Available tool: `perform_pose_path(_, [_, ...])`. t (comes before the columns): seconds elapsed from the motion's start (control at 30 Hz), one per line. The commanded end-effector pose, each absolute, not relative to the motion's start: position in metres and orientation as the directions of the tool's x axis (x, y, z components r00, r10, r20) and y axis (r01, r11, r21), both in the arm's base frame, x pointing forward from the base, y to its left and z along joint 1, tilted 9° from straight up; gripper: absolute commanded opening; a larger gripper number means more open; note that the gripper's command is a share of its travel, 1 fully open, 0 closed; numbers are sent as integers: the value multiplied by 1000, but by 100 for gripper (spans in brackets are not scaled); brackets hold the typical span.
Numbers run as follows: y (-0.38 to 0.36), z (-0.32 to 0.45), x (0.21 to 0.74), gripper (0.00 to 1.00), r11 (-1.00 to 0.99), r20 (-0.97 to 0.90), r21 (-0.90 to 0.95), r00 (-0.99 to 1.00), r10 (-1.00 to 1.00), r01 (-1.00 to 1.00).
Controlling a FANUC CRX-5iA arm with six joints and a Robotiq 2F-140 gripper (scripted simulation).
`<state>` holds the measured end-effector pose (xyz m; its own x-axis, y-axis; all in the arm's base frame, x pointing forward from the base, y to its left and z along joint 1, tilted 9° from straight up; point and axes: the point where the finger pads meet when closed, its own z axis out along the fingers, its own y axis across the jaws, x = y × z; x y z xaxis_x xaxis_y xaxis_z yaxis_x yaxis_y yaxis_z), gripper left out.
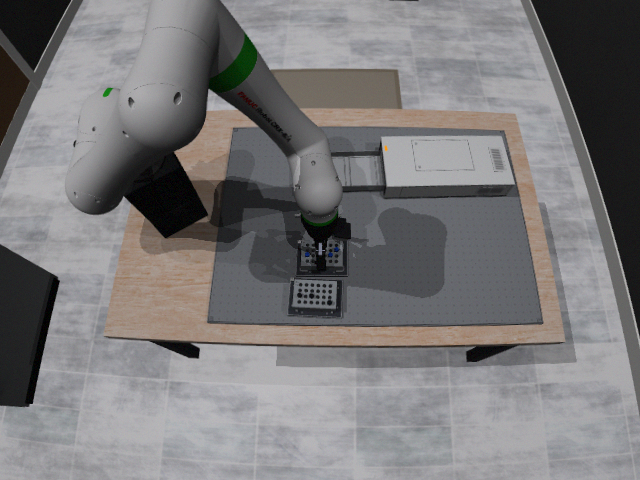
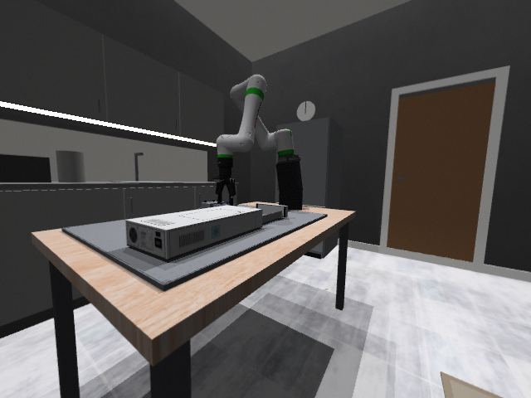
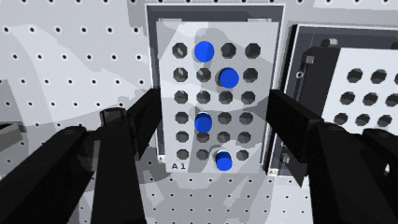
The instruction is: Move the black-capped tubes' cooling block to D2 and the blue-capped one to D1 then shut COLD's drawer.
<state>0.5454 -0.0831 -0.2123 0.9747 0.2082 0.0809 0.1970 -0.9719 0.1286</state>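
Note:
The block with blue-capped tubes sits in slot D1 and looks flat. Four blue caps show in its bores in the wrist view. My gripper is open, its fingers on either side of this block with nothing held. The block with black-capped tubes lies in slot D2; its caps are outside the wrist view. The drawer of the cooler COLD stands open. The visible part is empty; the arm hides its outer end in the top view. The lamp is lit orange.
The arm's forearm reaches over the deck near the drawer's outer end. The black robot stand is at the left of the table. D2 lies close beside D1, near the gripper's right finger in the wrist view.

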Motion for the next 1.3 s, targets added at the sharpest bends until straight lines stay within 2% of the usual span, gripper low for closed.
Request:
perform_pose_path(0.0, [-83, -212, 546, 66, -972, 82, 129, 975, 209, 197])
perform_pose_path(0.17, [-83, -212, 546, 66, -972, 82, 129, 975, 209, 197])
perform_pose_path(0.2, [-80, -182, 543, 66, -972, 82, 129, 975, 209, 197])
perform_pose_path(1.27, [-76, -144, 539, 66, -972, 82, 129, 975, 209, 197])
